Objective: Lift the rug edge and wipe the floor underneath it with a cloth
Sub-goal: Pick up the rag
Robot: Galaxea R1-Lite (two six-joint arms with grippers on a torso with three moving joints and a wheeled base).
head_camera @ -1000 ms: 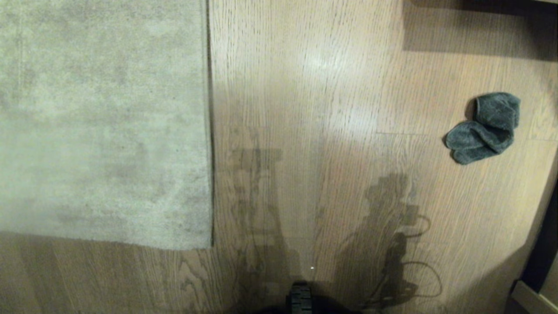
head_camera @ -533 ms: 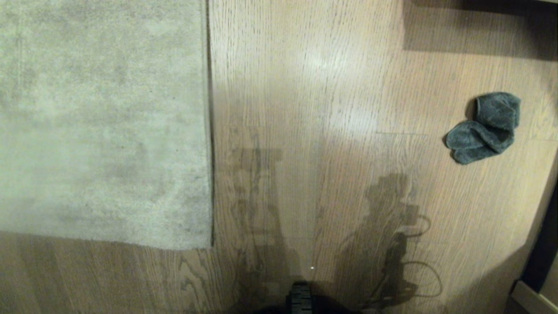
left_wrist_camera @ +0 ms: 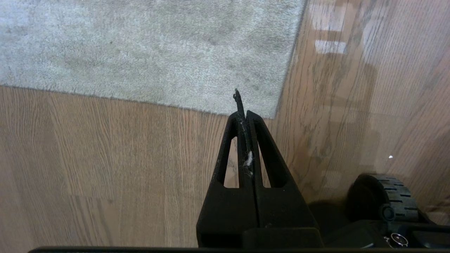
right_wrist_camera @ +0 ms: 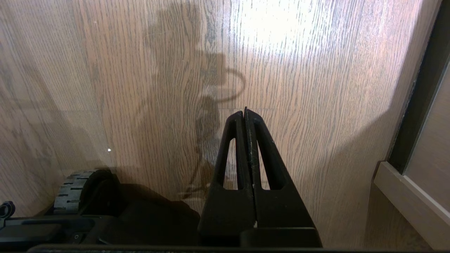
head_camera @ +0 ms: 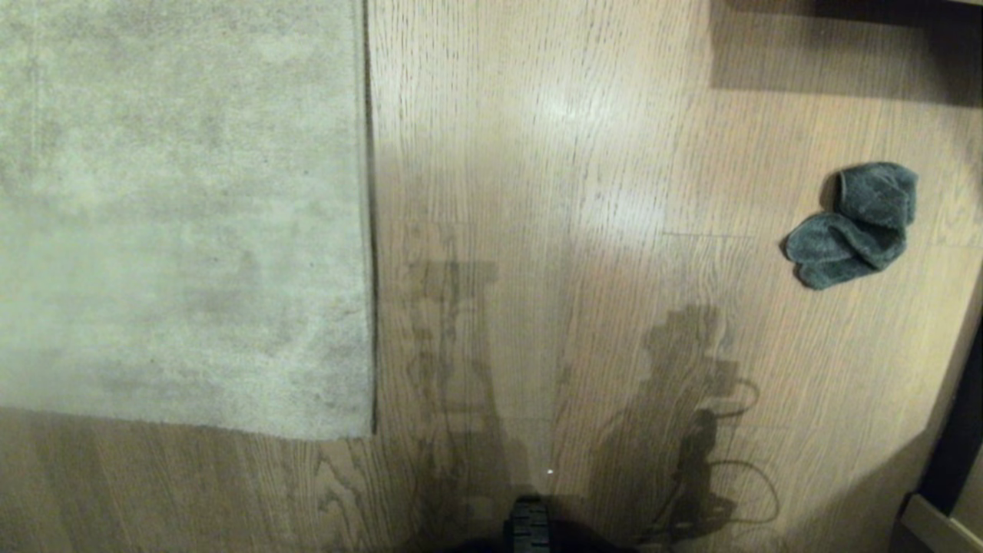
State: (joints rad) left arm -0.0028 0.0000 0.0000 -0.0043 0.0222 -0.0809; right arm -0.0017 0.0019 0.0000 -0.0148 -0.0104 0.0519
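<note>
A pale grey-beige rug lies flat at the left of the head view, its straight rug edge [head_camera: 369, 230] running down to a square corner [head_camera: 372, 435]. A crumpled dark grey cloth [head_camera: 852, 226] rests on the wood floor [head_camera: 584, 230] at the far right. Neither arm appears in the head view. In the left wrist view my left gripper [left_wrist_camera: 244, 114] hangs shut and empty above the floor, just short of the rug corner [left_wrist_camera: 274, 114]. My right gripper [right_wrist_camera: 244, 113] is shut and empty over bare floor [right_wrist_camera: 316, 70]; the cloth is out of that view.
A dark furniture base [head_camera: 845, 8] casts shadow at the top right. A dark frame and pale skirting [head_camera: 944, 491] close the lower right, also seen as a frame [right_wrist_camera: 418, 105] in the right wrist view. My base wheel [head_camera: 530, 526] pokes in at the bottom.
</note>
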